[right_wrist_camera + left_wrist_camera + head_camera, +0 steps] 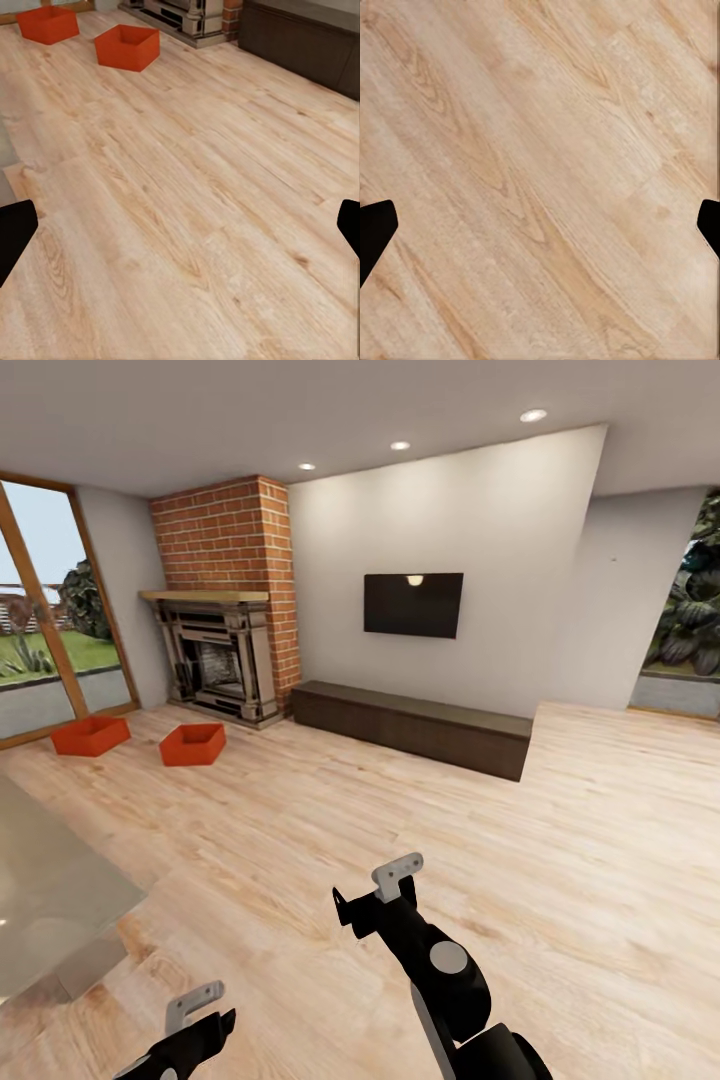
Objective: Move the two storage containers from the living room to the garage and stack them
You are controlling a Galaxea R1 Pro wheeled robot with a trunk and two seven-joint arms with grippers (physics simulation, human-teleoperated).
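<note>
Here, two storage containers point(91, 736) point(193, 744) are sitting on the plank floor point(400, 830) beside the fireplace point(218, 660).
Both the left gripper point(540, 225) and the right gripper point(180, 225) are hanging with fingers spread apart, holding nothing.

Floor point(420, 820): light wood planks with visible grain, laid across the whole room. Rear wall point(480, 530): plain white, carrying a dark flat screen point(413, 604). Below the screen, a long low dark-brown cabinet point(415, 726) stands on the floor against the wall. A red brick fireplace point(228, 600) with a wooden mantel occupies the corner. Wood-framed glass doors point(40, 615) admit daylight. Recessed ceiling lights point(533, 415) are lit.
</note>
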